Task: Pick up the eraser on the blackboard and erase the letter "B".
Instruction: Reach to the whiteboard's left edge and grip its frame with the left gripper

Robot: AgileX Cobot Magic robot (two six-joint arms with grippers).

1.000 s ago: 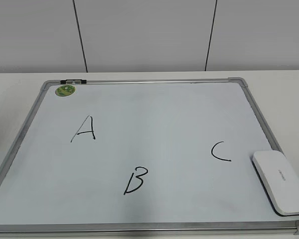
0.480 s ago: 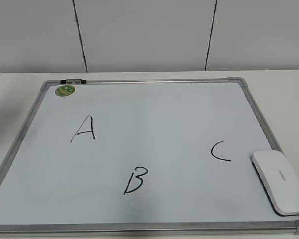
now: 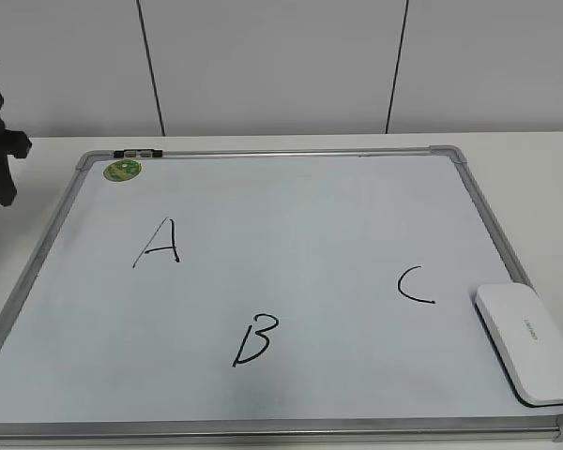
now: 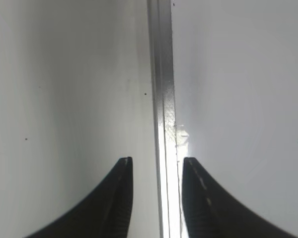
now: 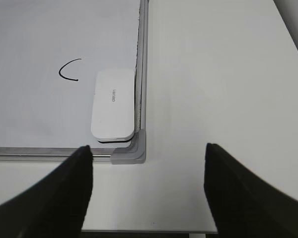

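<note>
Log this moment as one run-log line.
phase: pre-grasp | eraser: untouched, board's near-right corner | letter "B": intact | right gripper: open, empty | left gripper: open over frame

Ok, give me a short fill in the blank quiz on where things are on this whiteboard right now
1. The eraser lies in the whiteboard's near ____ corner in the exterior view.
2. The letter closest to the eraser is ____.
3. The letter "B" sits nearer the camera than the A, and is ____ erased.
4. The right gripper is ____.

Missing words: right; C; not yet; open
</note>
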